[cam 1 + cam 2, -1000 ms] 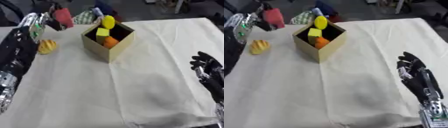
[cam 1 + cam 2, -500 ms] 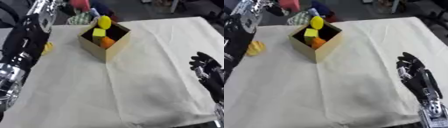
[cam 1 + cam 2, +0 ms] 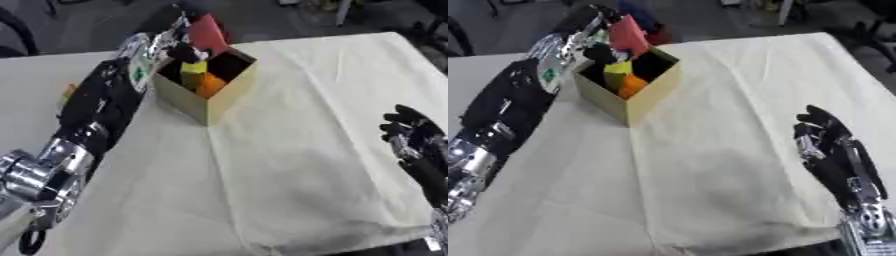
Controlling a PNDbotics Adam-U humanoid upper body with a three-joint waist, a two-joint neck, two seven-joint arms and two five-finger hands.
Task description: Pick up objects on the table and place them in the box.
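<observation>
Above the cardboard box's (image 3: pixel 219 100) far rim, the left hand (image 3: pixel 171 42), fingers seemingly curled round a red block (image 3: pixel 208 31), could drop it inside, since yellow and orange pieces still leave room there.

No text, brand, number or sign can be read anywhere. A small green patch (image 3: pixel 138 75) sits on the pale back of the robot's left hand, but its marks are too blurred to make out.
</observation>
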